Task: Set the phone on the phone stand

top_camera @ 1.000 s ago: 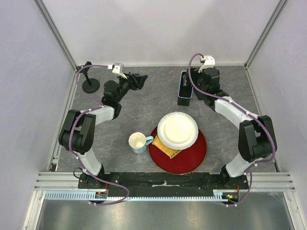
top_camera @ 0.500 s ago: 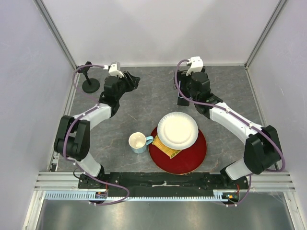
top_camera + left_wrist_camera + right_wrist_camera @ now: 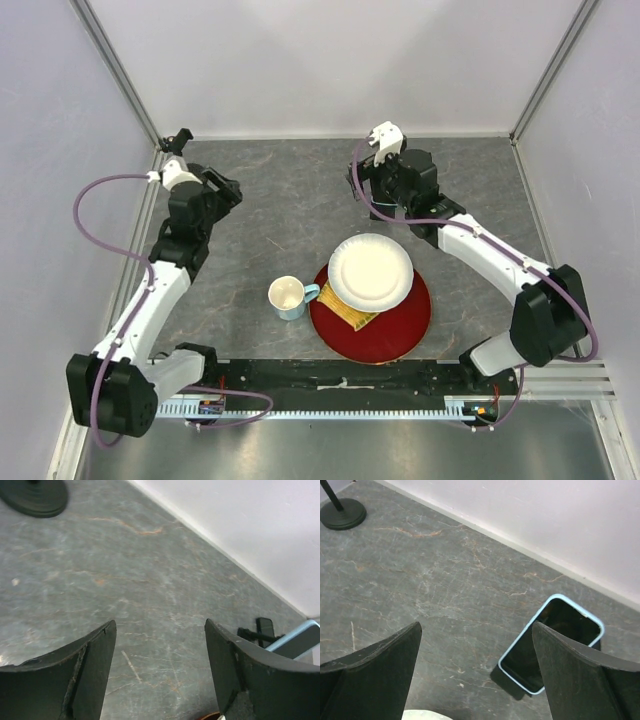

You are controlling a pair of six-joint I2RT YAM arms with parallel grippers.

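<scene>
On the grey table (image 3: 300,230), a red plate (image 3: 405,328) sits near centre under a white paper plate (image 3: 370,270), with a mug (image 3: 288,297) just left of it. The phone (image 3: 552,642) — blue-cased — rests far centre, near the right gripper (image 3: 477,675), whose 2 fingers are spread wide. The left gripper (image 3: 160,670), also wide, hangs near the phone stand (image 3: 35,495) — far left.

— Where does the top view sit?
— High above and behind the arm bases, looking down at a forward slant on the whole grey marbled tabletop (image 3: 290,220).
— And the wrist views?
— Low and close, slanting across the table toward the white wall (image 3: 520,510). Both catch the black round-based stand (image 3: 35,495) and the dark phone in a light-blue case (image 3: 552,642).
</scene>
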